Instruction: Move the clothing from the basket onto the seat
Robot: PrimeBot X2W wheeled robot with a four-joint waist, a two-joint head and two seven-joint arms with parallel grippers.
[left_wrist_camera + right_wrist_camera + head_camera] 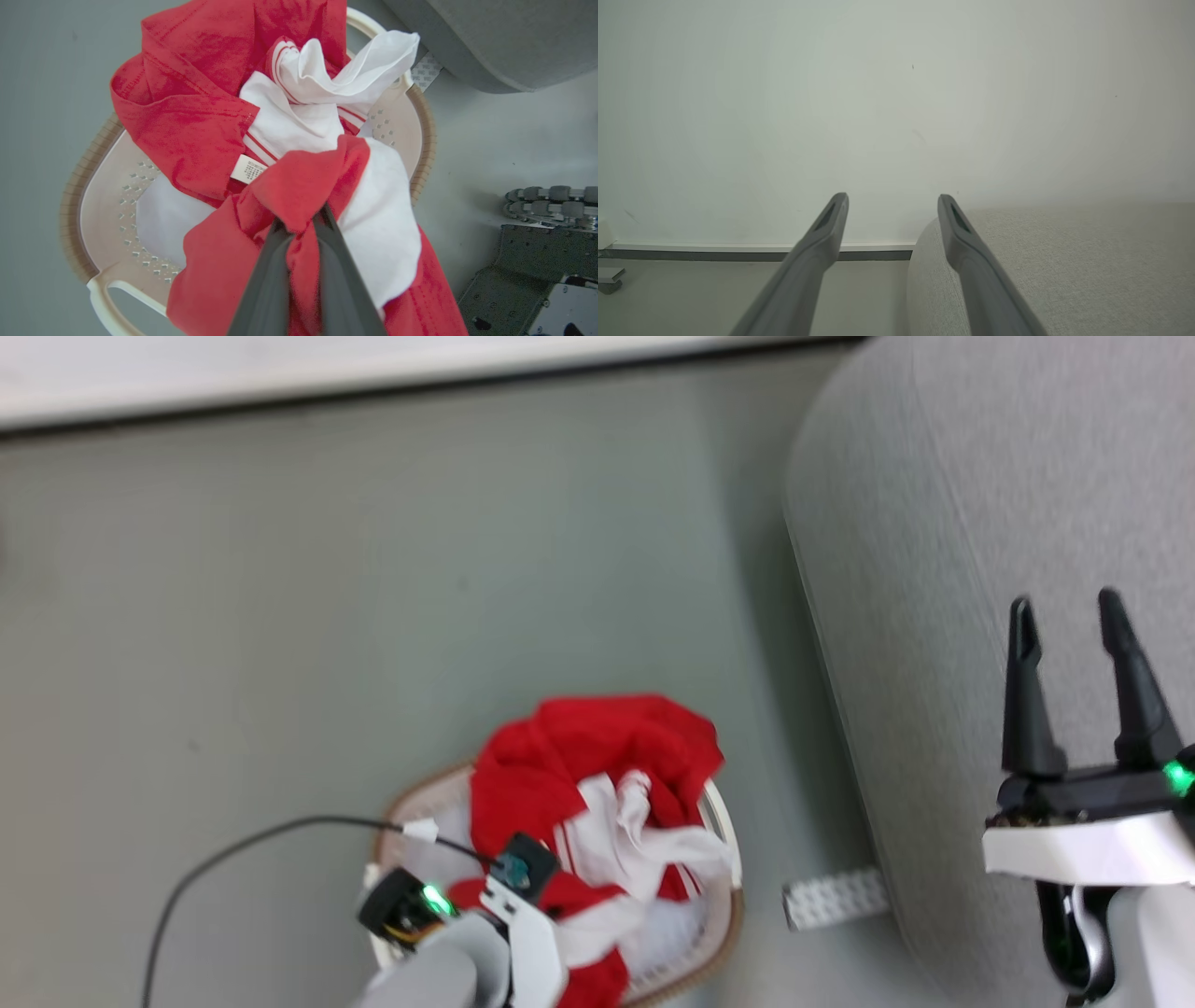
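Left gripper (301, 220) pinched on a bunched red fold of the clothing (187, 116), lower centre — soft, light, should drape; right gripper (1067, 616) splayed, empty.

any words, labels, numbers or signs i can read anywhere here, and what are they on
Small white sewn-in tag on the bright red fabric clothing in the oval white plastic basket: rows of dark print, too small and blurred to read.
Nothing else in these views carries legible words, numbers, brands or signs.
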